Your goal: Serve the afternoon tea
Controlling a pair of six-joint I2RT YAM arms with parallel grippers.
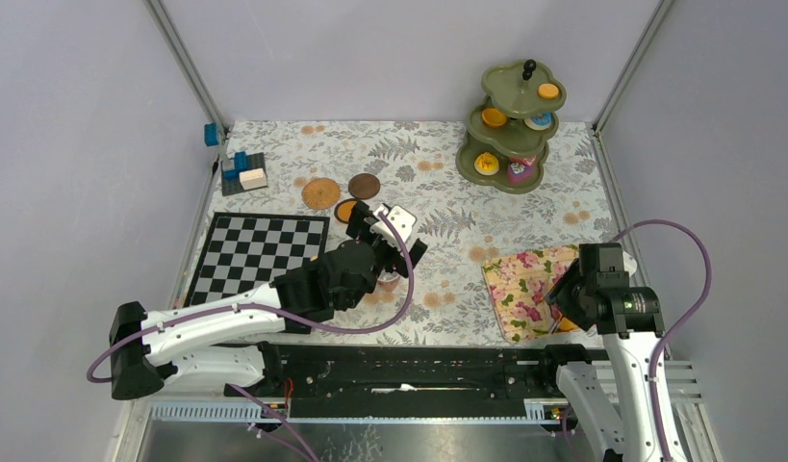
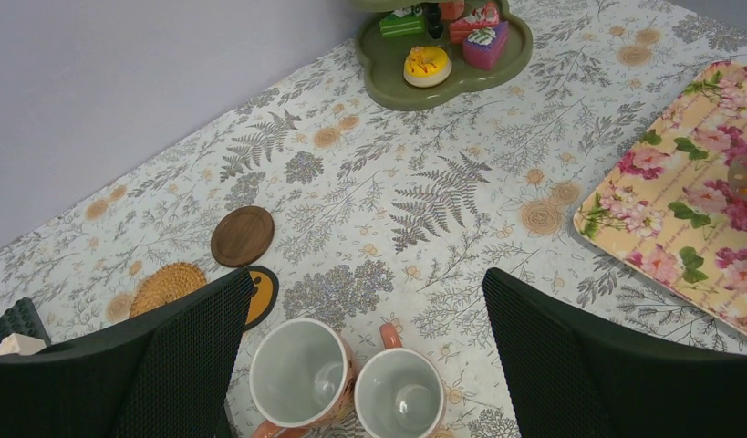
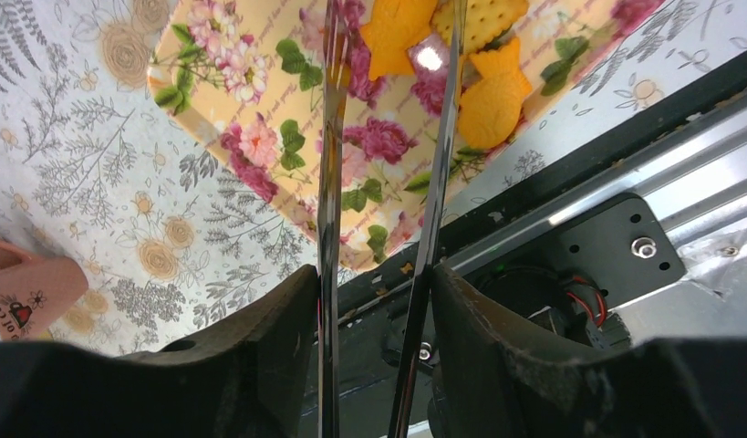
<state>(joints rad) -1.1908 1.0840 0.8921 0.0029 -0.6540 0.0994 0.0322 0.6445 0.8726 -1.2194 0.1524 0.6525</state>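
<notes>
Two pinkish mugs (image 2: 301, 374) stand upright, rim against rim, on the fern-printed surface (image 2: 461, 201) near its front middle. The left gripper (image 2: 369, 283) hangs directly above them with its jaws spread as wide as they go. One finger is on each side of the pair, and the gripper holds nothing and touches neither mug.

Just beyond the mugs lie three round coasters: a dark brown coaster (image 2: 243, 235), a woven straw-coloured coaster (image 2: 169, 287) and an orange-and-black coaster (image 2: 260, 294) partly hidden behind one finger. At the back right stands the olive-green three-tier stand (image 1: 510, 125). Its bottom tier carries a yellow donut (image 2: 427, 66) and a pink cake (image 2: 486, 46), and more small sweets sit on the tiers above.

At the front right of the surface, fish-shaped cookies (image 3: 492, 100) and a square cracker (image 3: 483, 18) lie on the yellow floral tray (image 3: 260, 137). The right gripper (image 3: 374, 274) is about half closed and clamped on a pair of metal tongs (image 3: 331, 182). The two blades run out from between its fingers, over the tray and across the cookies. The blade tips leave the top of the wrist view, so whether they touch a cookie cannot be told.

A black-and-white chessboard (image 1: 260, 255) lies on the surface's left side, beside the left arm.
</notes>
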